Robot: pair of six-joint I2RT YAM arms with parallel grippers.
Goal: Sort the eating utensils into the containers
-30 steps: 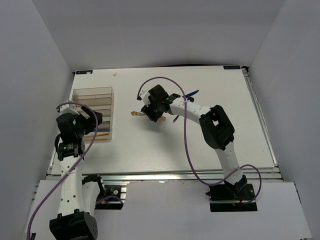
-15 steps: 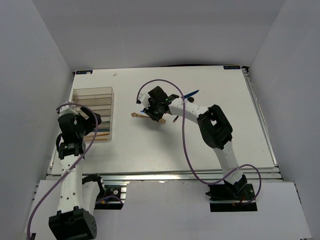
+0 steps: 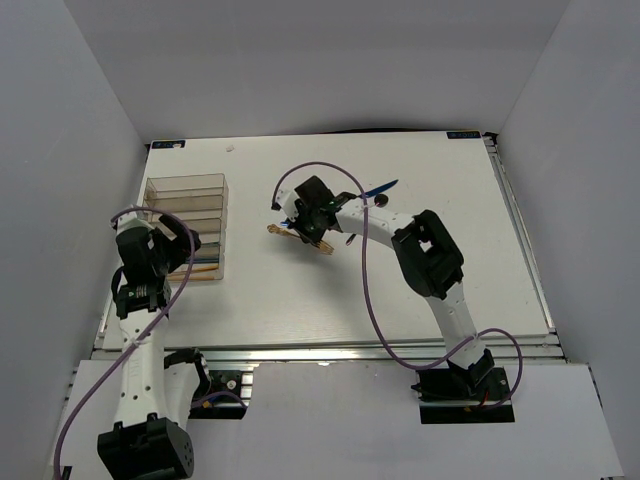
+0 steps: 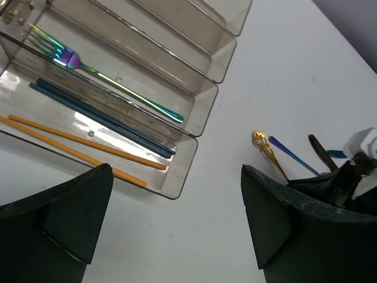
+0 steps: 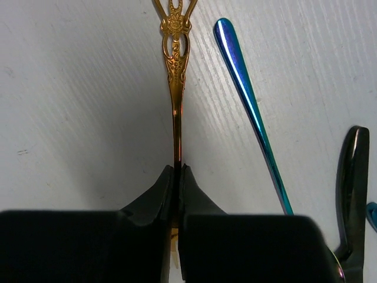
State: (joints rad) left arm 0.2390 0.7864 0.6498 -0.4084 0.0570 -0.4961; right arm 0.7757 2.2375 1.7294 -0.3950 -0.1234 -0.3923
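Right gripper [image 5: 178, 168] pinching fork [image 5: 175, 88], sticks [image 4: 88, 143] in organiser [image 4: 203, 112]

Our right claw [image 5: 178, 177] pinches the ornate gold handle [image 5: 175, 88]; just right of it — a blue iridescent handle [image 5: 247, 100], then a dark handle [image 5: 350, 188]. Beyond our left claw [image 4: 177, 230], the tinted organiser [image 4: 203, 117] holds a rainbow fork [image 4: 106, 76].

No words, brands or numbers could be read anywhere. A small dark sticker [image 3: 168, 144] at the far left corner of the desk [image 3: 300, 300] and a second sticker [image 3: 463, 133] at its far right corner were too small to make out. The gold utensil [image 5: 175, 71] carried only scrollwork on its handle.
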